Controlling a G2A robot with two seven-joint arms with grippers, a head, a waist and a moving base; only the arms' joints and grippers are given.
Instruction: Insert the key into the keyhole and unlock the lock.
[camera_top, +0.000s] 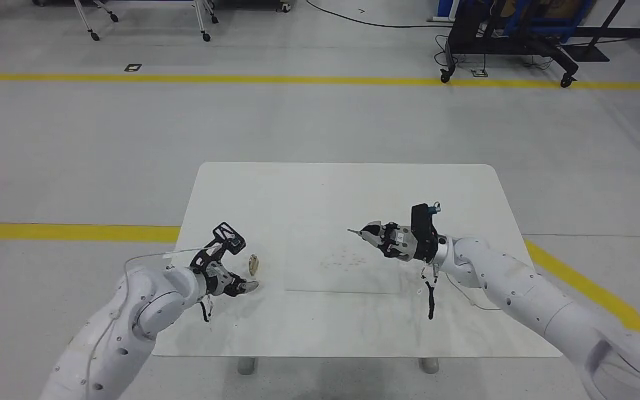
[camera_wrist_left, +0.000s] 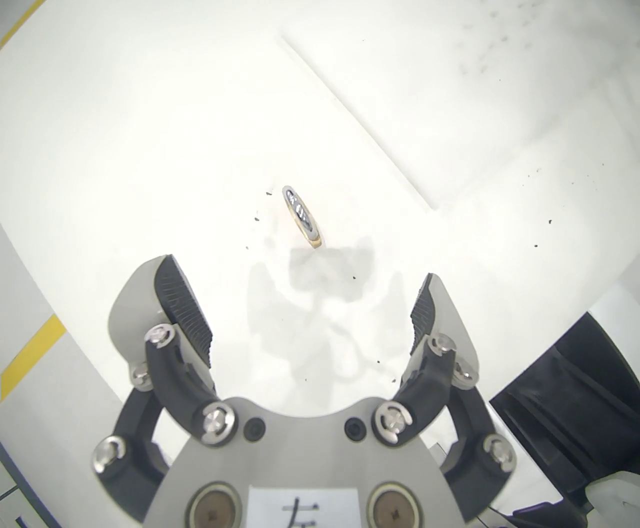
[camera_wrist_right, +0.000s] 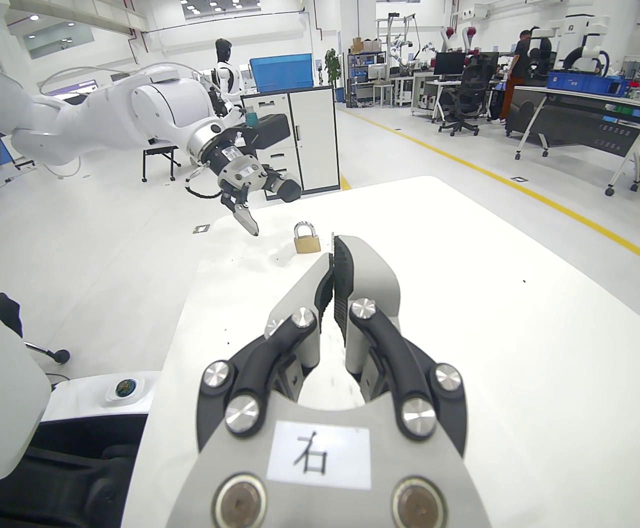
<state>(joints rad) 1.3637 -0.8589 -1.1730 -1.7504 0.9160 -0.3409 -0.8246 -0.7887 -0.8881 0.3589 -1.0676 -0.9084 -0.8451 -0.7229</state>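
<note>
A small brass padlock (camera_top: 255, 265) with a silver shackle stands upright on the white table (camera_top: 330, 190), near its left front part. My left gripper (camera_wrist_left: 300, 295) hovers just short of the padlock (camera_wrist_left: 301, 216), open, its ribbed pads (camera_wrist_left: 182, 305) spread wider than the lock and touching nothing. Over the table's middle, my right gripper (camera_top: 378, 237) is shut on a thin metal key (camera_top: 356, 233) whose tip points left toward the lock. In the right wrist view the shut gripper (camera_wrist_right: 334, 250) faces the padlock (camera_wrist_right: 306, 239) and the left gripper (camera_wrist_right: 265, 202) behind it.
A faint rectangular mat outline (camera_top: 345, 265) with dark specks marks the table's centre. The table's front edge lies close behind both arms. Yellow floor lines (camera_top: 90, 232) run past the table, with wide bare tabletop at the back and right.
</note>
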